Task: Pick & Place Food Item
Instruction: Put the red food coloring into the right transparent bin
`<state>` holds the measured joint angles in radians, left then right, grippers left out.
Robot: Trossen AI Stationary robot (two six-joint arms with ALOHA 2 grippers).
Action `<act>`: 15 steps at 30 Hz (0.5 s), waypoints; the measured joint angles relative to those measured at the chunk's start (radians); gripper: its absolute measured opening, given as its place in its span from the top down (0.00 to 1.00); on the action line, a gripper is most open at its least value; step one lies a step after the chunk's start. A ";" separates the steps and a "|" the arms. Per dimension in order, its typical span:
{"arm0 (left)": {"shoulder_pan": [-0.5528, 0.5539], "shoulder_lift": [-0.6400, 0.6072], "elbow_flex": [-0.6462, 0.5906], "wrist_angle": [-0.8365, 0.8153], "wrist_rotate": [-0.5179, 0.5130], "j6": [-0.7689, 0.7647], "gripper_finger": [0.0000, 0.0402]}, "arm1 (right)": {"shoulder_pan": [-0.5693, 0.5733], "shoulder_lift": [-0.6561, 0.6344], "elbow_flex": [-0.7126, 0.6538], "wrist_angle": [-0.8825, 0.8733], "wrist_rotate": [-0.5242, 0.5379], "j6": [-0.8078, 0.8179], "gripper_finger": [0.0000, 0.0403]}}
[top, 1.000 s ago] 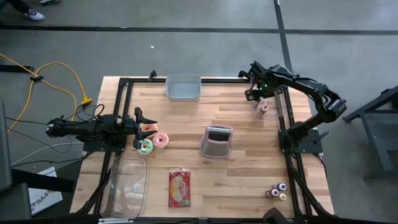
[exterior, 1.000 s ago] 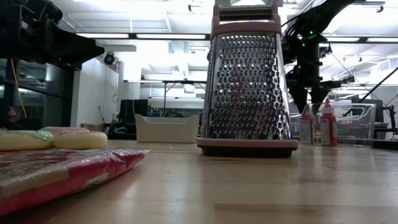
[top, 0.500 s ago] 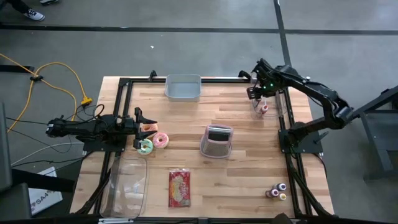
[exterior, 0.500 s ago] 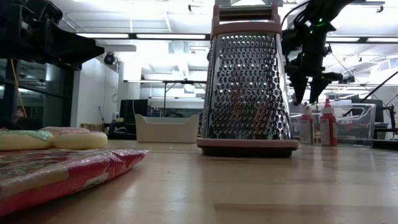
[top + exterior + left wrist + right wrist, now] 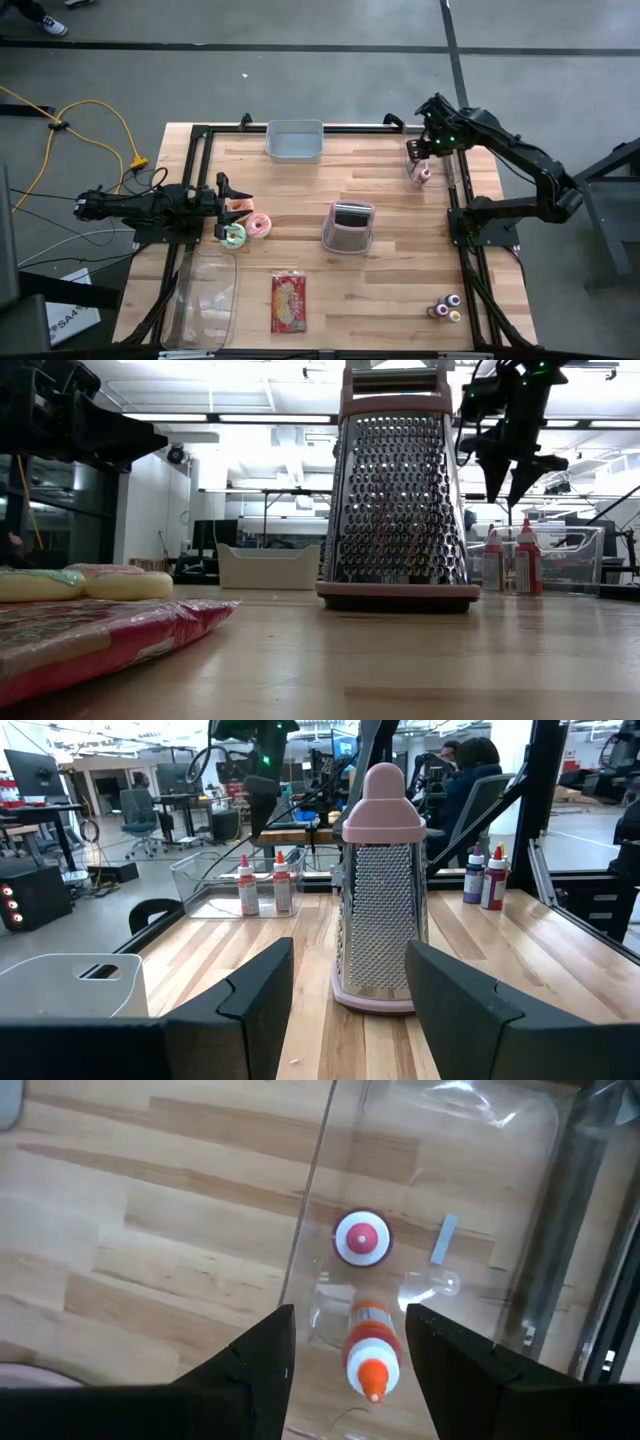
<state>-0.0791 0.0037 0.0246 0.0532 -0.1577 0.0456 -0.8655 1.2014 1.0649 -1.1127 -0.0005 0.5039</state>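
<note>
Two red-capped sauce bottles (image 5: 362,1238) stand upright in a clear bin (image 5: 440,170) at the table's far right. My right gripper (image 5: 350,1315) hangs open above them, pointing steeply down with nothing between its fingers; the low view shows it (image 5: 505,485) well above the bottles (image 5: 527,555). My left gripper (image 5: 232,205) waits open at the left edge, level, beside a pink donut (image 5: 260,224) and a green-iced donut (image 5: 233,235) lying flat on the wood. A red food packet (image 5: 288,302) lies near the front edge.
A pink box grater (image 5: 349,227) stands mid-table. A grey tub (image 5: 295,140) sits at the far edge, a clear container (image 5: 205,300) at the near left, and three small bottles (image 5: 446,306) at the near right. Black frame rails (image 5: 470,270) border the table.
My right gripper has risen away from the two bottles and drifted a little toward the table's far right corner, tipping slightly as it went. The bottles stay standing in the clear bin.
</note>
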 joint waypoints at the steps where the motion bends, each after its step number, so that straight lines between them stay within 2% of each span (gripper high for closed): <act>1: 0.000 0.000 0.000 0.000 0.000 0.000 0.53 | 0.006 -0.003 0.000 -0.003 0.000 -0.002 0.56; 8: 0.000 0.000 0.000 0.000 0.000 0.000 0.53 | 0.103 -0.006 0.000 -0.006 -0.010 -0.074 0.56; 15: 0.000 0.000 0.000 0.000 0.000 0.000 0.53 | 0.246 -0.024 0.000 -0.086 -0.088 -0.196 0.56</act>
<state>-0.0790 0.0040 0.0243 0.0532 -0.1577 0.0460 -0.6195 1.1776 1.0649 -1.1983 -0.0881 0.3077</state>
